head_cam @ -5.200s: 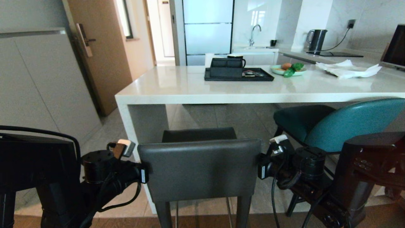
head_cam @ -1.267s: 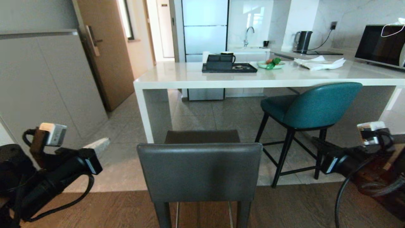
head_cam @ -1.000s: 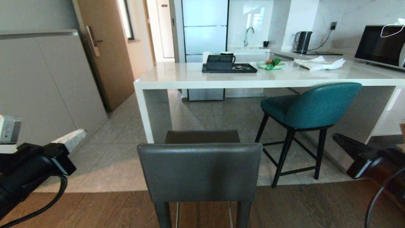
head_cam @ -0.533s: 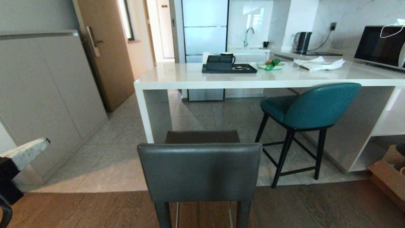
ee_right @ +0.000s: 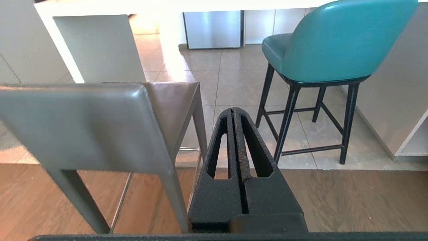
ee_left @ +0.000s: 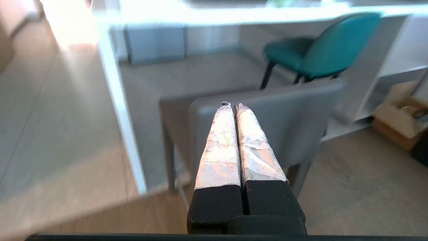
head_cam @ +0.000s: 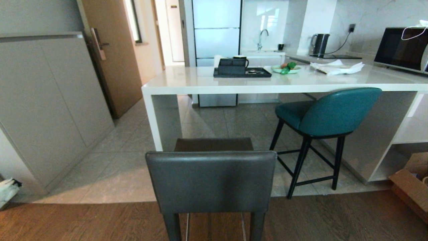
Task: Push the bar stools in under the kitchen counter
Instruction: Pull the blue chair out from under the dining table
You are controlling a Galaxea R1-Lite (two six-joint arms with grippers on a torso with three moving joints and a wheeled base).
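The grey bar stool point(head_cam: 210, 180) stands in the near centre with its back toward me, well short of the kitchen counter point(head_cam: 267, 87). The teal bar stool point(head_cam: 334, 113) stands to the right, its seat partly under the counter's edge. My left gripper point(ee_left: 233, 105) is shut and empty, behind and left of the grey stool point(ee_left: 301, 117); only its taped tip point(head_cam: 6, 191) shows at the head view's left edge. My right gripper point(ee_right: 233, 110) is shut and empty, raised beside the grey stool point(ee_right: 77, 124), facing the teal stool point(ee_right: 334, 43).
On the counter sit a black tray point(head_cam: 242, 72), a fruit plate point(head_cam: 286, 69), papers point(head_cam: 337, 67) and a microwave point(head_cam: 401, 48). Open shelves point(head_cam: 409, 134) and a cardboard box point(head_cam: 411, 187) lie at right. Grey cabinets point(head_cam: 43, 100) and a wooden door point(head_cam: 113, 57) line the left.
The view has backed away from the counter, with the grey stool keeping its place in the picture. Both grippers left the stool's back and swung up and outward, mostly out of the head view.
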